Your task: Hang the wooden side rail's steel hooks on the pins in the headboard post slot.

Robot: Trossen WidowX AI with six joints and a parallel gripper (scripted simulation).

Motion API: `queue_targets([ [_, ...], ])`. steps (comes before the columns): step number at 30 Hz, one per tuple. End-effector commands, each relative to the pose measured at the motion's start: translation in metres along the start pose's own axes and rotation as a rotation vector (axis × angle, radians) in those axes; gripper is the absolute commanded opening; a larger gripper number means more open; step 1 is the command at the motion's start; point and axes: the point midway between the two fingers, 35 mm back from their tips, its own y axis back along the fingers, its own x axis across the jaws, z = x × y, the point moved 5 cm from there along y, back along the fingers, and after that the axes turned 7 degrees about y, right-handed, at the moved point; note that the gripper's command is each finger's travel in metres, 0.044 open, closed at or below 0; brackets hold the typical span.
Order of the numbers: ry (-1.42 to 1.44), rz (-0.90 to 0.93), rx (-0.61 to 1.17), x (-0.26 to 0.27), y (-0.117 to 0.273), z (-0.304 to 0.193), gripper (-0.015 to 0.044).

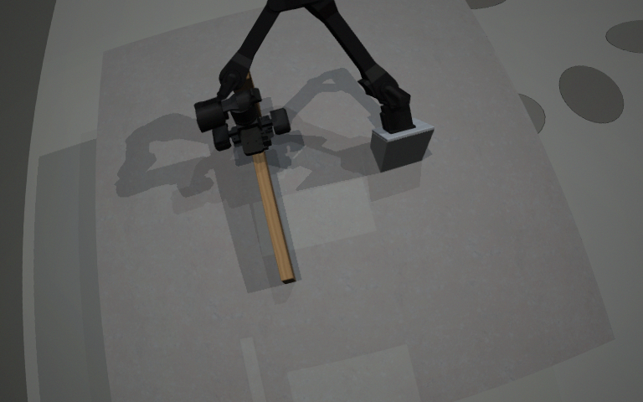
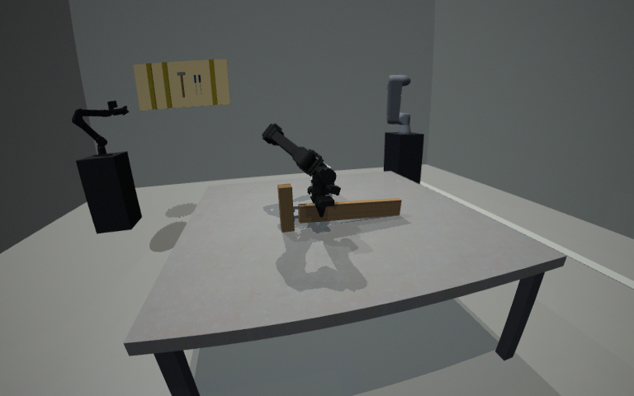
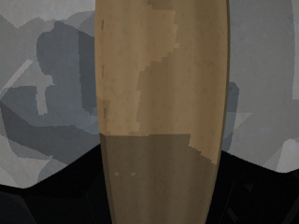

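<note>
Side rail, wooden [image 1: 270,203] [image 2: 369,209] [image 3: 163,93]: on edge at the desk [image 1: 426,284] [image 2: 374,271], its hooked end toward twelve o'clock from above, beside the headboard post [image 2: 286,209]; end effector [image 1: 254,141] [image 2: 321,212]: partly closed, clamping the rail near its hooks, presumably to steer them slotward

Rail [image 1: 272,210] [image 2: 369,209] [image 3: 161,93] — grained honey-brown; table [image 1: 426,265] [image 2: 224,280] [image 3: 262,61] — mottled grey
</note>
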Motion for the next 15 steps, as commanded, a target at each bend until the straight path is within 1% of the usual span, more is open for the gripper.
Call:
queue_targets([
  [1, 0.006, -0.008, 0.003, -0.0006, 0.0026, -0.0004, 0.0000],
  [15, 0.006, -0.008, 0.003, -0.0015, 0.0034, -0.0021, 0.0000],
])
